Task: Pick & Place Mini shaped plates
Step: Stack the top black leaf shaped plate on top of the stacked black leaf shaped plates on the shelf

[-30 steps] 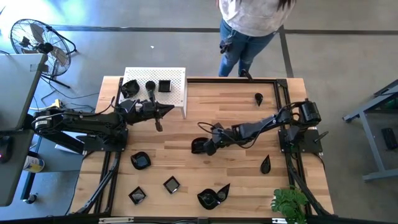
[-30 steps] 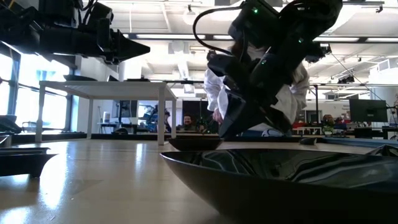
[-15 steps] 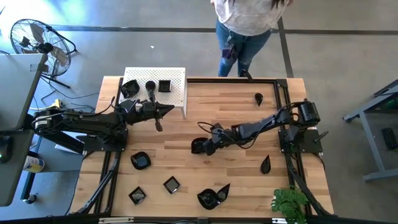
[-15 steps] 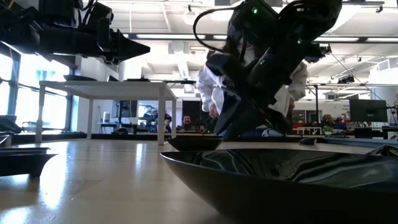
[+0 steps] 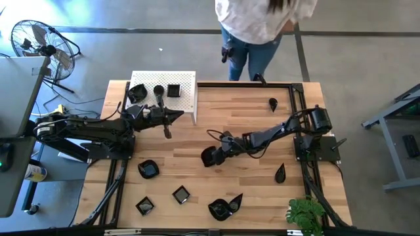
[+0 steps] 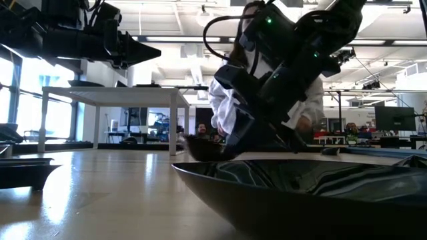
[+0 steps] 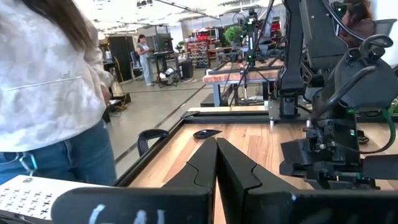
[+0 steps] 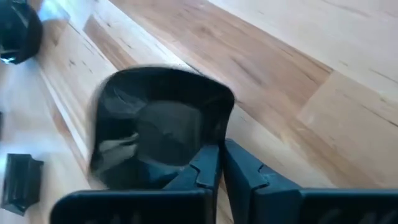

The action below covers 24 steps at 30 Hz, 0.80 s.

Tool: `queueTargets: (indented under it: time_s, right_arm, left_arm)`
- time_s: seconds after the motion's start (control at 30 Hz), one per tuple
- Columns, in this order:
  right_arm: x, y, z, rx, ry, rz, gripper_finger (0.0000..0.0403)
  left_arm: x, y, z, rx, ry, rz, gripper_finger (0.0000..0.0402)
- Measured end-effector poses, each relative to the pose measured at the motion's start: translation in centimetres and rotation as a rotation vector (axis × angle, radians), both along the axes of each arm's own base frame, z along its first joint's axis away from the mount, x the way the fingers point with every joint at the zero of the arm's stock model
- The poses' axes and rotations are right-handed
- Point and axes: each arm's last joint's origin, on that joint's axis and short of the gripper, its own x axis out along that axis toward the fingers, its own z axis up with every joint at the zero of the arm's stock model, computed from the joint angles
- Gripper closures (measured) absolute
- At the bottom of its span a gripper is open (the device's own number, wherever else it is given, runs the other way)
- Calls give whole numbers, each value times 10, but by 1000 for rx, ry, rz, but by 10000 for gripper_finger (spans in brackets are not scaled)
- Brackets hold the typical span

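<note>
Our right gripper [image 5: 211, 156] has just clamped its fingers on a black mini plate's [image 8: 155, 140] rim mid-table and tilted it up; lifting looks next. Our left gripper [image 5: 177, 116] waits closed beside the white stand [image 5: 187, 85].

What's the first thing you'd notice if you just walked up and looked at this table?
Probably the right gripper in the middle of the table, pinching the rim of a shiny black plate and tipping it up. Then the white stand at the far left corner with three black plates on top, and a person standing behind the table.
</note>
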Motion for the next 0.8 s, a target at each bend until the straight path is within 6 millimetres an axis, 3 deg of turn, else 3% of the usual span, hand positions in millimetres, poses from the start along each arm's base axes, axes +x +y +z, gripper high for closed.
queueTargets:
  time_s: [0.23, 0.47, 0.8]
  right_arm:
    - [9, -4, 9, 16, -69, 5, 399]
    - [38, -14, 39, -106, -142, 9, 399]
    - [100, -25, 17, -152, -150, 74, 399]
  left_arm:
    - [0, 0, 0, 0, 0, 0, 399]
    - [0, 0, 0, 1, 0, 0, 399]
    - [0, 0, 0, 16, 6, 5, 399]
